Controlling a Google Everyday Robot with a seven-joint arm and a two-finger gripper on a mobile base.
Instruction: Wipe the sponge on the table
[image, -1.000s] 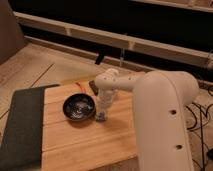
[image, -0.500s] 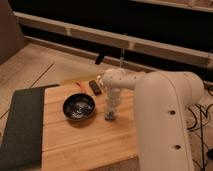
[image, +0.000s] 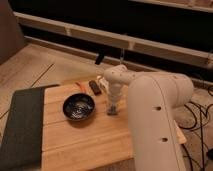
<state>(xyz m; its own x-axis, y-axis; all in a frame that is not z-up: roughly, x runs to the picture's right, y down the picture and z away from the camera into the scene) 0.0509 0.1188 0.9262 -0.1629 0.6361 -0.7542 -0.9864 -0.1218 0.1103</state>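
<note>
The gripper (image: 113, 106) points straight down over the middle of the table (image: 75, 145), clenched on the sponge (image: 113, 112). The sponge is pinched at its tips and touches the planks. It lies about midway between the far and near edges, just right of the bowl (image: 78, 107). A dark bar (image: 94, 87) lies near the far edge, behind the bowl. The mat (image: 22, 125) covers the left edge.

Just one camera here, up high behind the robot's own arm (image: 150, 115), looking down and forward across the worktop (image: 85, 142) from fairly close. The end effector (image: 113, 106), pinched on the sponge (image: 113, 112), sits about mid-frame, roughly mid-worktop.
</note>
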